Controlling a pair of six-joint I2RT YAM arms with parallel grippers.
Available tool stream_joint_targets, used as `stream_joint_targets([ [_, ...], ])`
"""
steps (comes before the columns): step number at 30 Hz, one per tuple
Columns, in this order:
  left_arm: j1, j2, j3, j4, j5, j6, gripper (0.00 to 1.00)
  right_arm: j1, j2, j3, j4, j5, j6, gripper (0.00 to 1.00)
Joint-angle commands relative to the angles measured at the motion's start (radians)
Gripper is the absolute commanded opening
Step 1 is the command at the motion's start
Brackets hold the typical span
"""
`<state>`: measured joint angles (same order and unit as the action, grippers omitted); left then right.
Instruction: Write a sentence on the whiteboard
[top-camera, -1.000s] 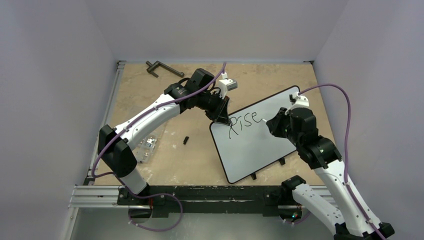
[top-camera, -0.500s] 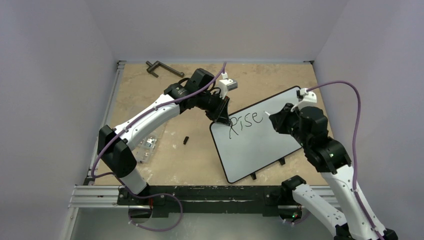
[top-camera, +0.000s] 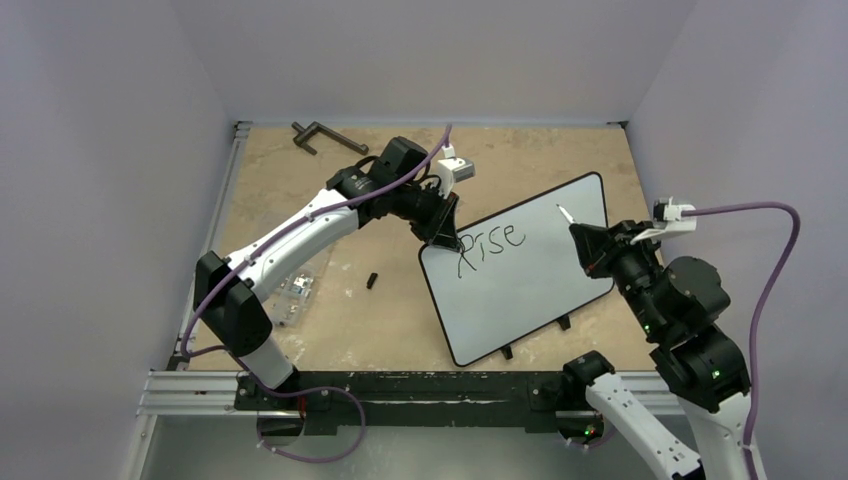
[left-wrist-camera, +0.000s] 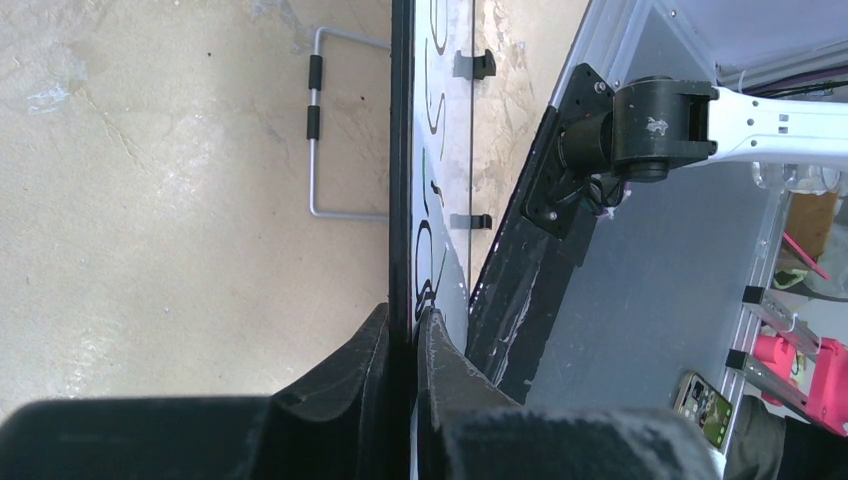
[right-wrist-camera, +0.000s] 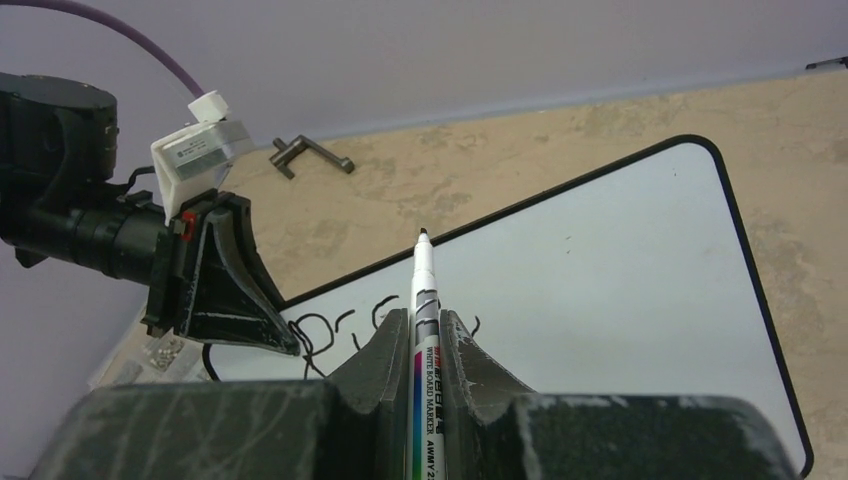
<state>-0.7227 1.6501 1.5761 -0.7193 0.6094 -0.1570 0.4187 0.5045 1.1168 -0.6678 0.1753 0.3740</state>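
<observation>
— What do we see at the left?
— On the tan table (top-camera: 340, 330) we find a small clear plastic packet (top-camera: 296, 290), and just to its right a small black cap (top-camera: 372, 280). Well apart from these, at the far edge, lies a dark metal angled tool (top-camera: 318, 134).
— And our left gripper (top-camera: 445, 232)?
— Its black fingers (left-wrist-camera: 372, 345) are pressed against the thin black rim of the large white rectangular whiteboard (top-camera: 520, 290), pinching its far left corner. The board sits on the right half of the table, turned askew.
— What do we read on it?
— The sentence (top-camera: 490, 240) so far: "Rise" in black marker, along the upper left part.
— And on the right?
— Our right gripper (top-camera: 588, 245) is clamped around a white whiteboard marker (right-wrist-camera: 424, 300). The black tip points at the far part of the board, right of the word. It does not touch.
</observation>
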Motion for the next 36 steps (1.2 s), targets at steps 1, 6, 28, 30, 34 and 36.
stream_joint_targets([
  [1,0.005,-0.059,0.004,0.068,-0.081,0.051,0.00,0.000,0.028,0.006,-0.023,0.008,-0.035,0.00],
  [6,0.006,-0.068,-0.005,0.072,-0.090,0.045,0.00,0.000,0.052,-0.030,-0.037,-0.153,-0.004,0.00],
  [28,0.037,-0.039,0.003,0.069,-0.126,-0.008,0.00,0.050,0.108,-0.214,0.001,-0.216,0.177,0.00],
  [30,0.039,-0.035,0.002,0.069,-0.129,-0.007,0.00,0.142,0.128,-0.178,0.006,-0.151,0.195,0.00],
  [34,0.048,-0.023,0.005,0.070,-0.133,-0.017,0.00,0.375,0.204,-0.148,0.007,-0.029,0.233,0.00],
  [36,0.052,-0.020,0.005,0.069,-0.133,-0.018,0.00,0.519,0.221,-0.151,0.003,0.094,0.264,0.00],
])
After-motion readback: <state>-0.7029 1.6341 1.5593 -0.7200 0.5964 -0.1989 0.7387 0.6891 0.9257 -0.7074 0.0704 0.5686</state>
